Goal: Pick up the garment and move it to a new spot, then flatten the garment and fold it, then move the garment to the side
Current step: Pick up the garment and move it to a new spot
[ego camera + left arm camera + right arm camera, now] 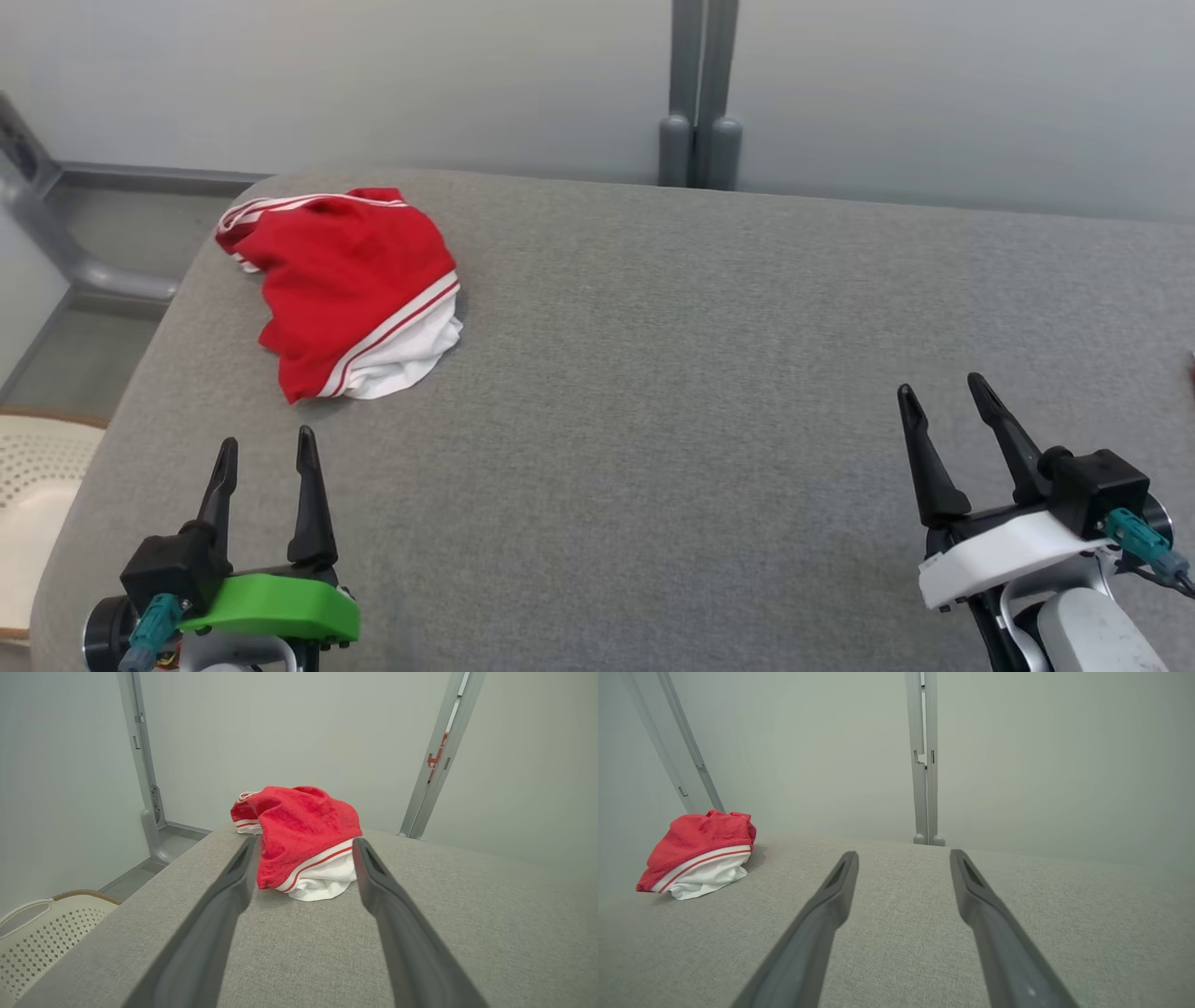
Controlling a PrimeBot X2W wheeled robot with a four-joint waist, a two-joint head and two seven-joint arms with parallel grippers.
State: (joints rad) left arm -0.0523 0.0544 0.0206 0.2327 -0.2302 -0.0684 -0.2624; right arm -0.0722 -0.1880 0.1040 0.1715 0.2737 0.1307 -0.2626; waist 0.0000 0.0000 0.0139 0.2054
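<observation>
Left pincer (266,439) and right pincer (939,385) both spread, empty, near side; garment (345,280) bunched far left on tabletop (672,392); risk: my shallow pinch catches one layer, heap slides off left edge.

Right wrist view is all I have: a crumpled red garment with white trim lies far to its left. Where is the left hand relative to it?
Observer: The left hand, open, points at the crumpled red garment with white trim from the near side, not touching.
Operator: Anything past that edge?
Observer: A cream perforated plastic basket stands beside the grey fabric surface, lower down.
Operator: More trim hidden from me?
Observer: Yes, a second white-striped band at its far end.
</observation>
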